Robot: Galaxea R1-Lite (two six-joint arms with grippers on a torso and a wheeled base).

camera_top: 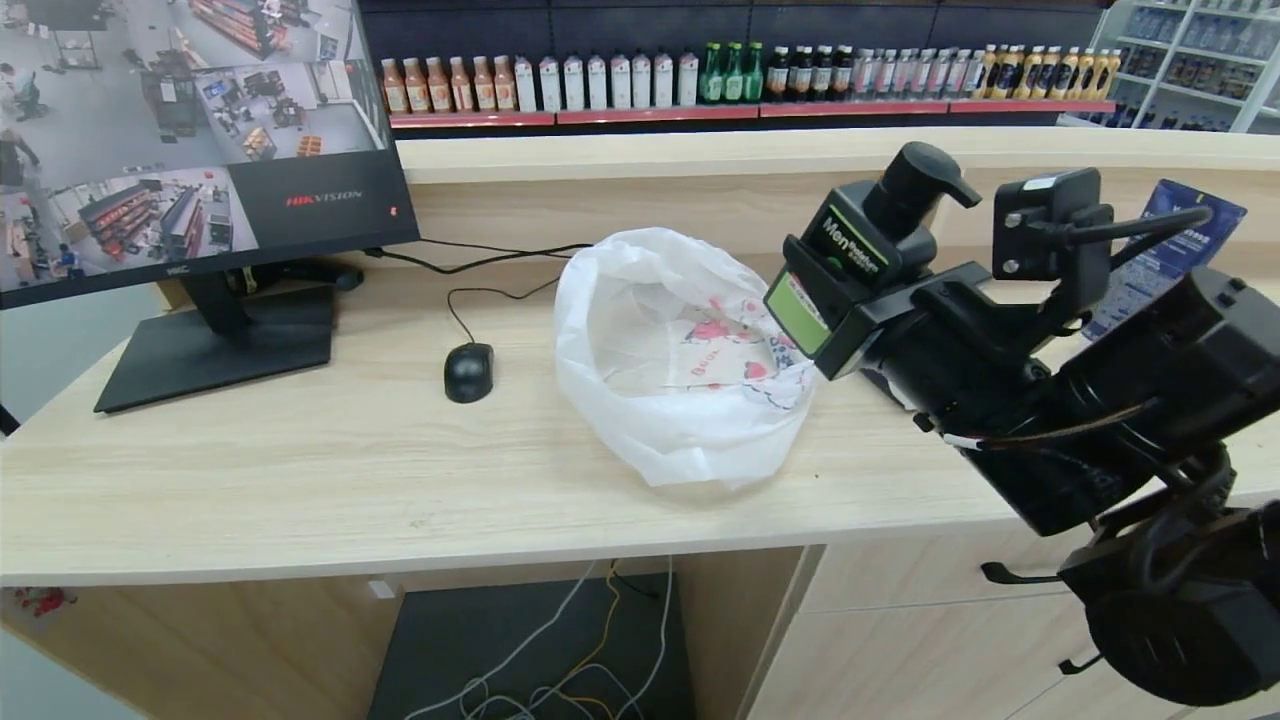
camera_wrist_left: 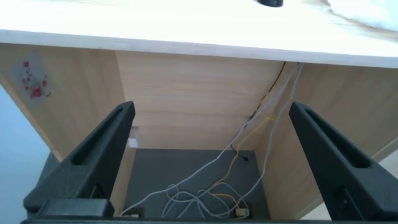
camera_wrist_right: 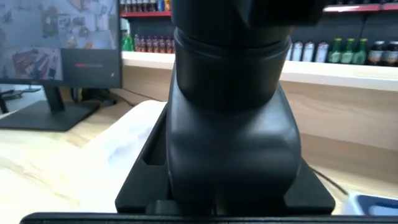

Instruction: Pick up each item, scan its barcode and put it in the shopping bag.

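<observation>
1. Right gripper (camera_top: 850, 305) is up over the counter (camera_top: 300, 470), and it has the black pump bottle (camera_top: 865, 250) clamped between its fingers, which are closed in against the sides
2. The bottle sits tilted in that grip: pump head up and toward the back ledge, green-labelled end down toward the shopping bag (camera_top: 690, 430)
3. That lower end hangs right at the bag's right-hand rim, off the counter
4. From the right wrist camera the bottle's dark body (camera_wrist_right: 230, 93) looms close in, with the gripper's frame on both sides of it
5. The bag, white and crumpled, lies mouth open in the middle of the counter, and there's a packet with red print (camera_top: 715, 355) already lying inside
6. Left gripper (camera_wrist_left: 211, 107) is down low in front of the counter, fingers (camera_wrist_left: 106, 149) spread wide with nothing between them, facing the recess under the counter where loose cables (camera_wrist_left: 205, 193) trail
7. Left of the bag, a black mouse (camera_top: 468, 372) rests on the counter; farther left stands a monitor (camera_top: 190, 130)
</observation>
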